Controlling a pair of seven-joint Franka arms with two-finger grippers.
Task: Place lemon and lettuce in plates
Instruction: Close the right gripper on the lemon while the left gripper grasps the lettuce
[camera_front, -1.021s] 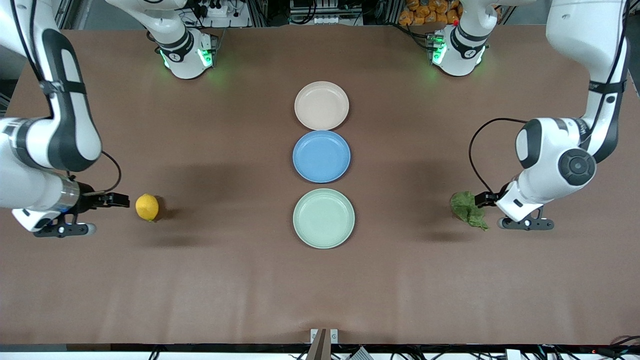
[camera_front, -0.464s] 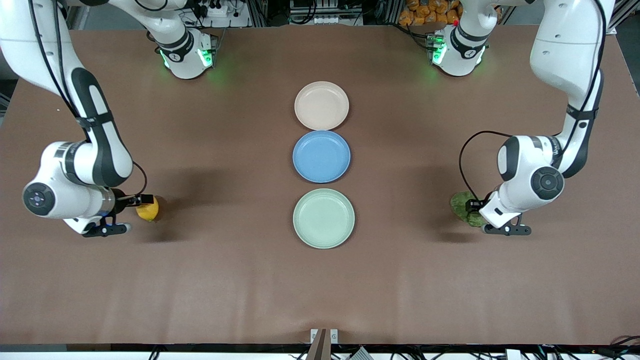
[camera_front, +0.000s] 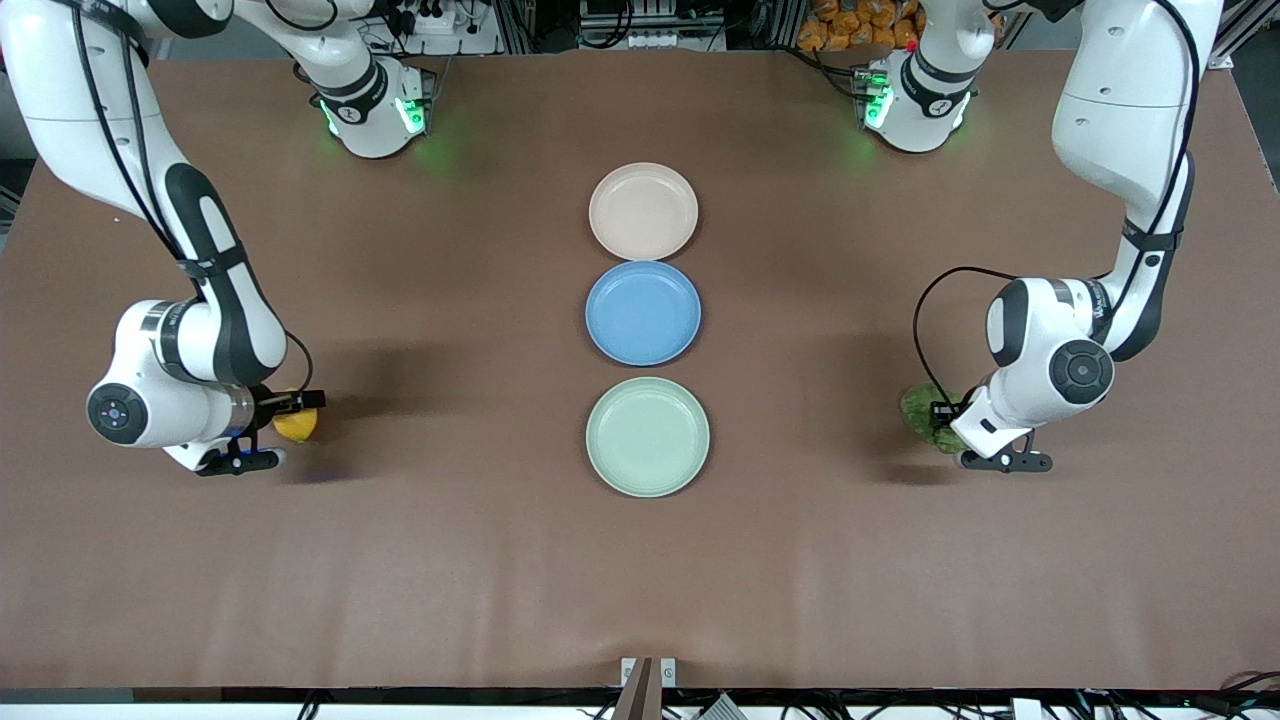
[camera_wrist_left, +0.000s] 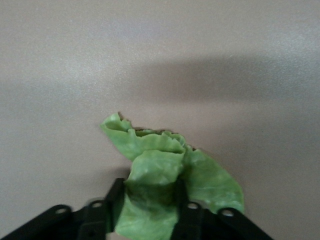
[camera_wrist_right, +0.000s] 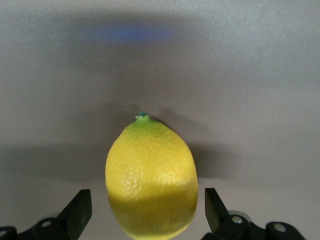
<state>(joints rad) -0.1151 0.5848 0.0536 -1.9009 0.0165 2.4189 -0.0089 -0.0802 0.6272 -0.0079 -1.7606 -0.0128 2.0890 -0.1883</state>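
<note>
The yellow lemon (camera_front: 297, 427) (camera_wrist_right: 151, 175) lies on the table toward the right arm's end. My right gripper (camera_front: 300, 415) (camera_wrist_right: 146, 197) is low around it and open, with a gap between the fruit and each finger. The green wrinkly lettuce (camera_front: 918, 410) (camera_wrist_left: 165, 165) lies toward the left arm's end. My left gripper (camera_front: 940, 412) (camera_wrist_left: 148, 190) is down on it, its fingers pressed against a fold of the leaf from both sides. The beige-pink plate (camera_front: 643, 211) and the mint-green plate (camera_front: 647, 436) stand empty in the middle of the table.
A blue plate (camera_front: 643, 312) sits empty between the two other plates, the three forming one row. Brown table surface stretches between the plates and each arm. The robot bases stand along the edge farthest from the front camera.
Both arms came in toward the plates' side. The right gripper slid round the lemon and stayed open. The left gripper moved onto the lettuce and its fingers closed on the leaf.
</note>
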